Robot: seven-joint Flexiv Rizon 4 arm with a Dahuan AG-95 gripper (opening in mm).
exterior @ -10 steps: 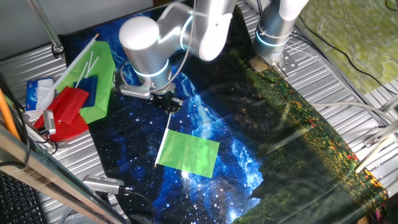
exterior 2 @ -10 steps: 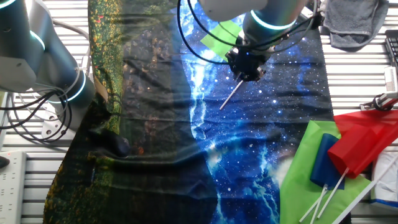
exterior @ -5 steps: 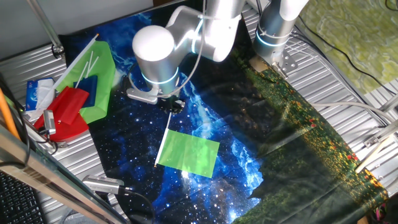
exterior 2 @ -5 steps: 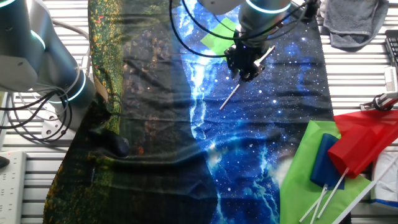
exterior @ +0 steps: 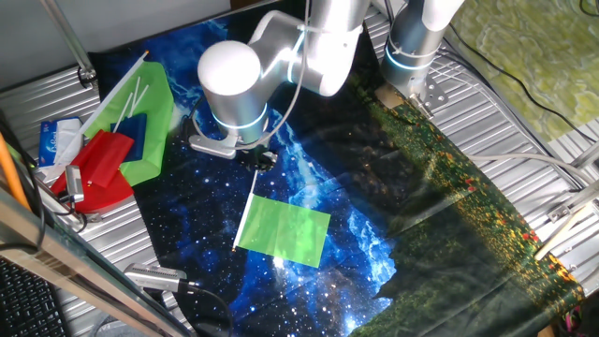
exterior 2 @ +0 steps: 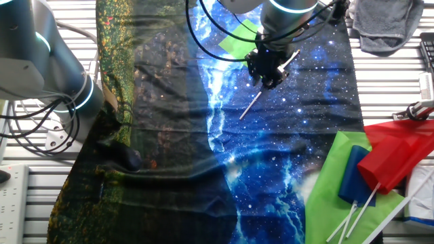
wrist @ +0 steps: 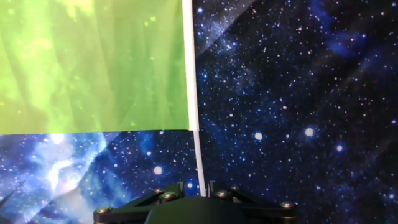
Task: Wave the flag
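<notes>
A: What is seen in one fixed view?

B: The flag (exterior: pixel 283 228) is laid flat on the star-printed cloth (exterior: pixel 187 234), its green panel spread just beyond the gripper (exterior: pixel 261 160). The white stick is seen running from the panel's edge up toward the jaws, which are lowered over its free end. Whether the stick is pinched cannot be told here, since the jaws are largely hidden by the arm's wrist.

A: And off to the side of the jaws?

B: A pile of flags (exterior: pixel 122 140), larger green, blue and red, is seen well apart from the jaws, at the cloth's edge.

A: What is shown in the other fixed view?

B: The gripper (exterior 2: pixel 268 73) is seen low over the cloth. The stick (exterior 2: pixel 252 106) is seen sticking out from under the jaws on one side, while a corner of the green panel (exterior 2: pixel 239 39) is seen on the opposite side, partly hidden by the arm. The pile of flags (exterior 2: pixel 366 173) lies well apart.

A: And the hand view?

B: The stick (wrist: pixel 194 118) is seen running straight ahead from the narrow gap between the fingertips (wrist: pixel 166 194), its near end lying between the jaws. The green panel is spread ahead and to the left of them. Whether the jaws are clenched on the stick cannot be told; only their tips are shown.
</notes>
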